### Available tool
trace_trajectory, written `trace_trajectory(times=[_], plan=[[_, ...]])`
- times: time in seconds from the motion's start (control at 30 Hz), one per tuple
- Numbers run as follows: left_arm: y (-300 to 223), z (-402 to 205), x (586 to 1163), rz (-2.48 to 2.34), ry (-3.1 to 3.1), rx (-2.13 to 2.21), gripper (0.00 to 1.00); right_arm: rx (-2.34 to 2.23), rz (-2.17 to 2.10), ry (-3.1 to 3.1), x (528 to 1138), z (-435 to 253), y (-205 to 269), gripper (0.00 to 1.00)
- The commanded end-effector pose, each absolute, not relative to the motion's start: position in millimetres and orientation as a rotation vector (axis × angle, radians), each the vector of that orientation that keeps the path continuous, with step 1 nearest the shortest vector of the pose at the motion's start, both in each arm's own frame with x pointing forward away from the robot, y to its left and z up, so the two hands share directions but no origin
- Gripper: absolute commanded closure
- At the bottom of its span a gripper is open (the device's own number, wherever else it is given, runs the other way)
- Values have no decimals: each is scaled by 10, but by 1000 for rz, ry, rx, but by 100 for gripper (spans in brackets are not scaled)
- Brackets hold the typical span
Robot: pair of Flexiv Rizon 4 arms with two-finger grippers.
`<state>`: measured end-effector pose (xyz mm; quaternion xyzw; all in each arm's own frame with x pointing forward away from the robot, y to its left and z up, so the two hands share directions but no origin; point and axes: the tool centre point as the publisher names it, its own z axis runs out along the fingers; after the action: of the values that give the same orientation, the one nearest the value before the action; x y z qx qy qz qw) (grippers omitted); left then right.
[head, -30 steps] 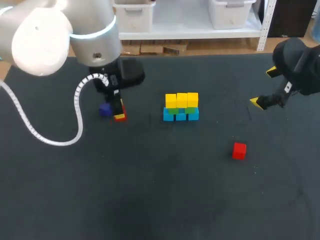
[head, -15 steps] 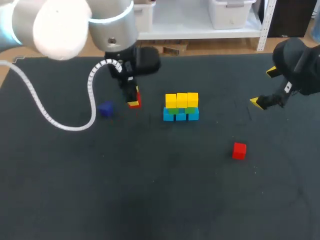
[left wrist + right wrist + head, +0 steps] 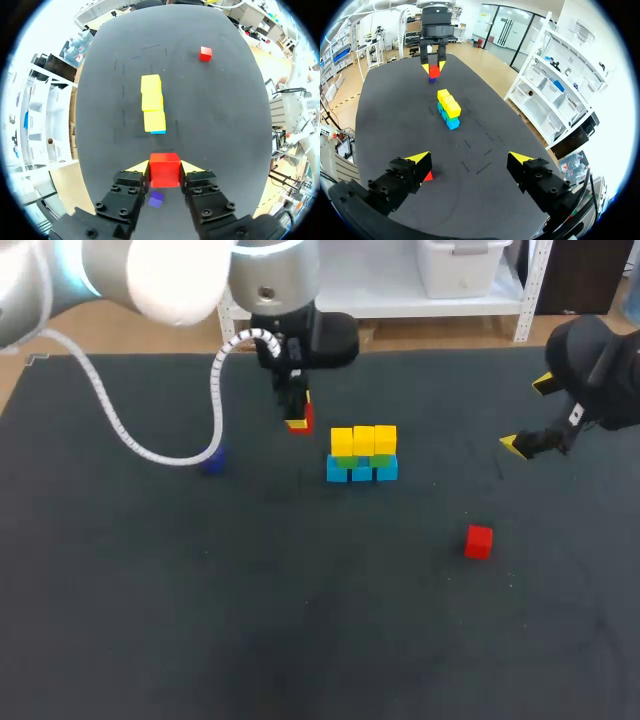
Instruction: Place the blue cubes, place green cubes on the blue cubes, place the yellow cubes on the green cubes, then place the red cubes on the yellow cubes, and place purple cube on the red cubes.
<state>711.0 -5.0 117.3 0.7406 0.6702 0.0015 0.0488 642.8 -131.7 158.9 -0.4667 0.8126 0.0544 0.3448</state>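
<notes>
Red cube point(image 3: 165, 170) is clamped in the jaws of your left gripper point(image 3: 297, 421), raised just beside the yellow cubes point(image 3: 363, 440), likely so it can go on top. Your right gripper point(image 3: 469, 159) hangs well apart from them, jaws wide and empty, probably keeping clear.

Log, non-task items: only the bench point(image 3: 300, 620), topped with a dark, matte, charcoal covering that looks slightly mottled in the head view. I can make out a faint short line point(image 3: 497, 468) on it there. Left wrist view: thin dark dashes point(image 3: 150, 48) on the bench point(image 3: 220, 115); I cannot tell whether they are chalk or tape. Right wrist view: similar short dashes point(image 3: 482, 169) on the same dark surface.
</notes>
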Motion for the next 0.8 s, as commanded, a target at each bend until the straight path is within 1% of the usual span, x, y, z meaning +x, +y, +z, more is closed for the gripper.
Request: trace_trajectory(times=[0.03, 0.43, 0.8], plan=[[-169, 1173, 7232, -13, 2059, 2297, 100, -1105, -40, 2072, 6412, 1558, -1300, 0], [-468, 1043, 7279, -106, 2054, 2310, 100, -1105, -40, 2072, 6412, 1558, -1300, 0], [-596, 1060, 7233, -125, 2053, 2297, 100, -1105, -40, 2072, 6412, 1558, -1300, 0]])
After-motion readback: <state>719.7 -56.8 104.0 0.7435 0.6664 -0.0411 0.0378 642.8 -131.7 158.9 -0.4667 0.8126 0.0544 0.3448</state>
